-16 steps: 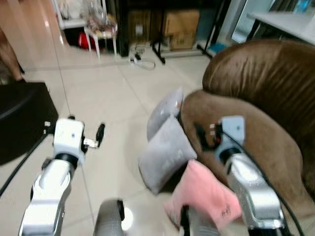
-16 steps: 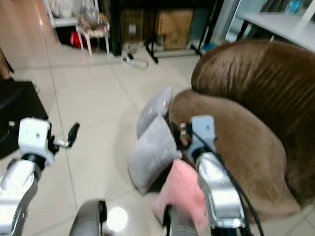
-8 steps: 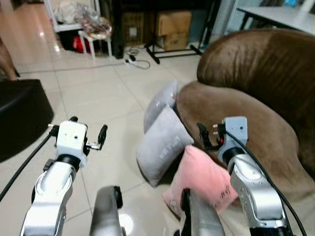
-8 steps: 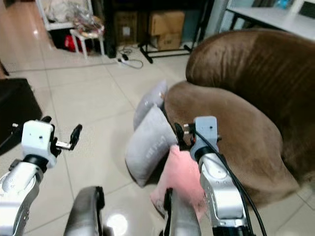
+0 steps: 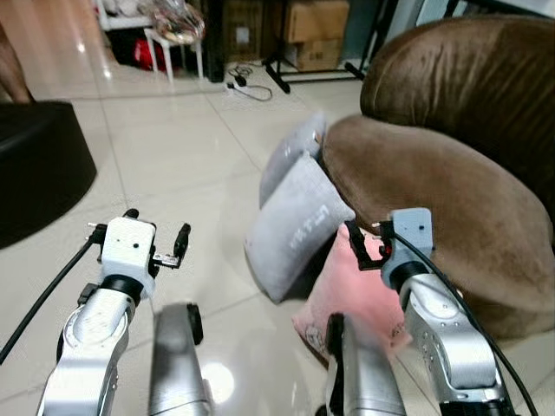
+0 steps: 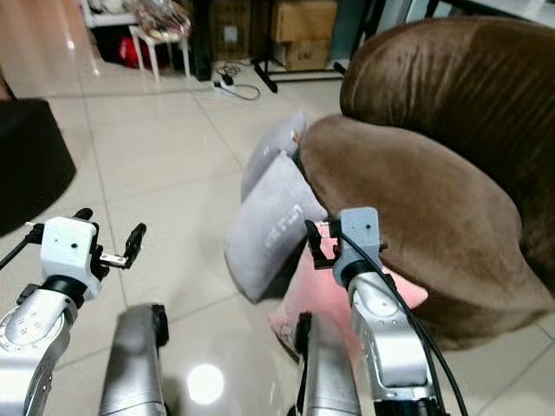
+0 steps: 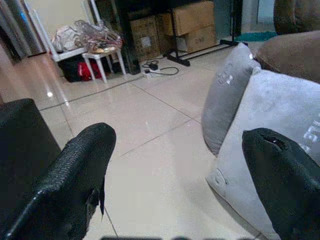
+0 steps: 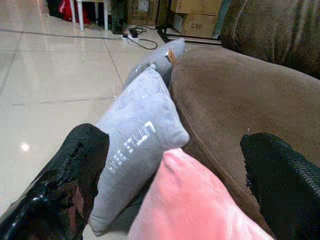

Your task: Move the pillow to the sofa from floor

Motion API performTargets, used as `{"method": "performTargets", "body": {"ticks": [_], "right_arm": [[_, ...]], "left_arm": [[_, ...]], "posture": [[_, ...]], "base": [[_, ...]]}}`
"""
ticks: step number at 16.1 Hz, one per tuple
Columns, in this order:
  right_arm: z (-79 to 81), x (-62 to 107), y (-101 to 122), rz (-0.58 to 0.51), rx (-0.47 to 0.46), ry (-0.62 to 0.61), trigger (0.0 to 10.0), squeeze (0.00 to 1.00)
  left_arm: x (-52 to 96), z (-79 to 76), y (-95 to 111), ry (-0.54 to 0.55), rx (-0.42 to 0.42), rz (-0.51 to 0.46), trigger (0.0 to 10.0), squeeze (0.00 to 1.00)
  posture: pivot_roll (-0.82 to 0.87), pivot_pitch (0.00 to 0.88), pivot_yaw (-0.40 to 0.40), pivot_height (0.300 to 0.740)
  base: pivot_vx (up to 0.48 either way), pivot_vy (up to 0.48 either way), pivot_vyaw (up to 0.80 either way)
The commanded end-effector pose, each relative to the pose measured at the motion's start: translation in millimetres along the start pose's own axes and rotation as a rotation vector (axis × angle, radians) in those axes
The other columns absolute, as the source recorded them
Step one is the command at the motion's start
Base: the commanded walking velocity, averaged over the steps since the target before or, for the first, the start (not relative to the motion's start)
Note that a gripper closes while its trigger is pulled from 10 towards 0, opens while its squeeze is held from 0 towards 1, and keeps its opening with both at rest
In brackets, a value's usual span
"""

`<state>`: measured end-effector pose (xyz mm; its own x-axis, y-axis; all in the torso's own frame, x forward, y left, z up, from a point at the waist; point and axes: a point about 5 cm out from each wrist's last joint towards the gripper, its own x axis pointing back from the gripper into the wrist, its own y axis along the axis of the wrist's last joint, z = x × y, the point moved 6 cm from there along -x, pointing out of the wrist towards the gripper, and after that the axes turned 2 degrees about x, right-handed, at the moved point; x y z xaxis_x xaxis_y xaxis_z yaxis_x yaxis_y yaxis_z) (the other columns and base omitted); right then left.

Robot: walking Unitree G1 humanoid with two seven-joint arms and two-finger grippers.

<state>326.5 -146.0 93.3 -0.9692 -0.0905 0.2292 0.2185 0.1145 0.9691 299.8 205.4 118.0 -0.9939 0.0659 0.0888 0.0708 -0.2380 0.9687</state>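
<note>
While both grippers are hovering with fingers spread — left gripper (image 7: 180, 175), right gripper (image 8: 180, 180) — soft pink pillow (image 5: 355, 295) is leaning on glossy tile floor (image 5: 191, 173) against plush brown sofa (image 5: 451, 199), beside two grey cushions (image 5: 295, 225).

glossy pale tiled floor (image 5: 173, 156) reflecting light, a black rounded seat (image 5: 39, 173) at the robot's left, and at the back cardboard boxes (image 5: 316, 30), a small white stool (image 5: 173, 39) and a cable (image 5: 247, 89) on the tiles.
</note>
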Motion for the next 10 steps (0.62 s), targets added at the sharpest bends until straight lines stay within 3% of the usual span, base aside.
{"method": "performTargets", "body": {"ticks": [1, 2, 3, 4, 7, 10], "right_arm": [[-4.9, -2.5, 0, 0.015, 0.013, -0.014, 10.0, 0.0], [-4.6, -4.5, -2, 0.033, 0.0, -0.003, 10.0, 0.0], [-6.2, -6.1, -2, 0.036, -0.005, -0.006, 10.0, 0.69], [-7.1, -8.9, -4, 0.047, -0.007, -0.005, 10.0, 1.0], [-14.5, -26.9, -4, 0.064, 0.072, -0.022, 10.0, 1.0], [-35.1, -58.2, -24, 0.179, 0.083, -0.058, 10.0, 1.0]], "left_arm": [[-1.5, -3.2, 3, -0.008, -0.003, -0.01, 10.0, 0.0], [-1.8, -3.9, 4, -0.008, -0.001, -0.012, 10.0, 0.0], [-2.0, -4.5, 4, -0.008, 0.001, -0.013, 10.0, 0.0], [-2.2, -5.0, 4, -0.009, 0.002, -0.014, 10.0, 0.0], [-4.1, -10.5, 7, -0.038, 0.014, -0.018, 10.0, 0.0], [-11.3, -17.5, 15, -0.129, -0.006, -0.033, 10.0, 0.0]], "posture": [[-0.04, 0.0, -0.082, 0.435], [-0.04, 0.0, -0.085, 0.435], [-0.04, 0.0, -0.088, 0.435], [-0.04, 0.0, -0.089, 0.435], [-0.05, 0.0, -0.086, 0.435], [-0.04, 0.0, -0.076, 0.435]], "base": [[0.0, 0.0, 0.0], [0.0, 0.0, 0.0], [0.0, 0.0, 0.0], [0.0, 0.0, 0.0], [0.0, 0.0, 0.0], [0.0, 0.0, 0.0]]}}
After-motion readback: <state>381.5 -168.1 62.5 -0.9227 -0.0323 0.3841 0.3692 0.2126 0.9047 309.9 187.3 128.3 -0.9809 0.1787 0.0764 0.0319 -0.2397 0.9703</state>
